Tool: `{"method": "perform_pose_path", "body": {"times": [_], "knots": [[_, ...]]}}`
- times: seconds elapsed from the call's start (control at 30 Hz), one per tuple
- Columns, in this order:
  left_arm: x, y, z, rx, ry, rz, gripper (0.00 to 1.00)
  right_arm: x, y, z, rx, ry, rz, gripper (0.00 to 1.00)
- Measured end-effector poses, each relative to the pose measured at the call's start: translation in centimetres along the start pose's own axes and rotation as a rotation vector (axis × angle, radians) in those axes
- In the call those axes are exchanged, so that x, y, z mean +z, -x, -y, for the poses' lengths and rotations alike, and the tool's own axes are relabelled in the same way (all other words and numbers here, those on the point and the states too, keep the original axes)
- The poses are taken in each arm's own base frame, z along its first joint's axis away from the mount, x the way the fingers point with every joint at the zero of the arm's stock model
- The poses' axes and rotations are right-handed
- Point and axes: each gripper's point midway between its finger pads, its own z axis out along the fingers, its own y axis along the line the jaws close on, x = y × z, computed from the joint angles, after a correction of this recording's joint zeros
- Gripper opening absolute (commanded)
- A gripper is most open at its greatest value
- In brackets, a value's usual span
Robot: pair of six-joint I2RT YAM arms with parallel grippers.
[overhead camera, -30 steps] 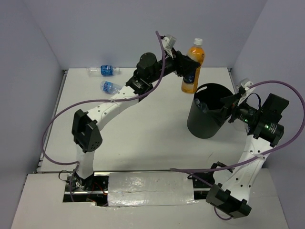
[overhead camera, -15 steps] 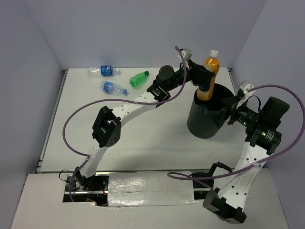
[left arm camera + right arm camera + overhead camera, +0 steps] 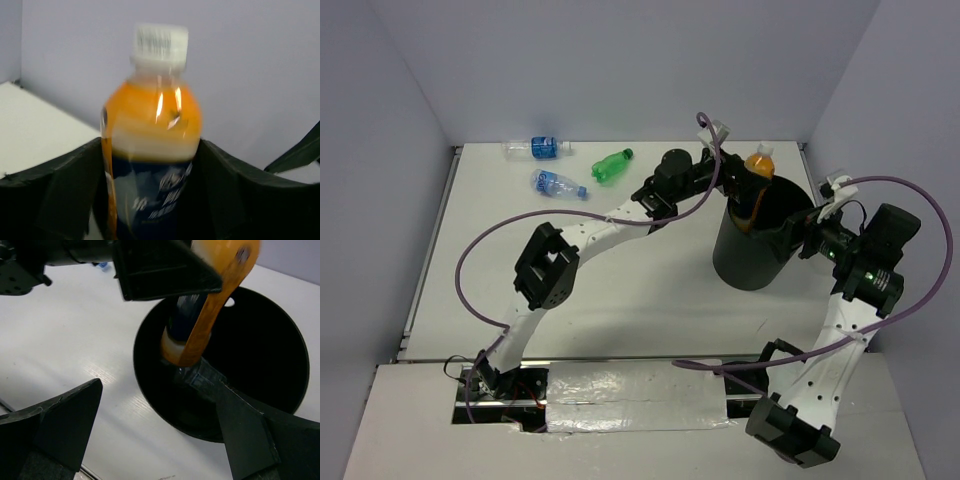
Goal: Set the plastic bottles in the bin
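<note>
The orange bottle [image 3: 757, 186] with its dark label stands upright, blurred, its lower half inside the mouth of the black bin [image 3: 742, 262]. My left gripper [image 3: 737, 172] is open over the bin's far rim, and its fingers [image 3: 60, 190] flank the orange bottle [image 3: 150, 125]. From the right wrist, the orange bottle [image 3: 220, 305] slants down into the bin [image 3: 141, 365], where a clear bottle [image 3: 201, 378] lies. My right gripper [image 3: 802, 236] is open and empty beside the bin's right rim. A green bottle [image 3: 611, 165] and two clear bottles [image 3: 538, 148] [image 3: 556, 184] lie at the back left.
Grey walls close the table at the back and on both sides. Purple cables [image 3: 470, 250] loop off both arms. The left arm [image 3: 590, 225] stretches diagonally across the table's middle toward the bin.
My left gripper carried the orange bottle rightward over the bin, lowered and opened. The bottle has dropped from above the rim to partway inside. The right arm barely moved.
</note>
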Motion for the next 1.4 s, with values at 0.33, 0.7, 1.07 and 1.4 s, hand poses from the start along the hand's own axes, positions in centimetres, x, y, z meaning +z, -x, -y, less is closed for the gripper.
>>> {"method": "perform_pose_path", "body": {"times": [0.33, 0.7, 1.07, 1.4], "knots": [[-1.6, 1.3, 1.0, 0.010, 0.049, -0.068, 0.99, -1.0, -1.5, 2.2, -0.031, -0.184, -0.040, 1.00], [-11.6, 15.0, 4.8, 0.132, 0.135, 0.062, 0.99, -2.6, -4.7, 8.1, -0.045, -0.436, -0.097, 1.00], [-22.6, 13.1, 0.9, 0.059, 0.332, 0.011, 0.99, -5.3, -10.1, 15.2, 0.099, -0.541, -0.177, 1.00], [-29.5, 8.7, 2.6, 0.060, 0.405, -0.078, 0.99, -4.4, -14.1, 18.6, 0.145, -0.540, -0.239, 1.00]]}}
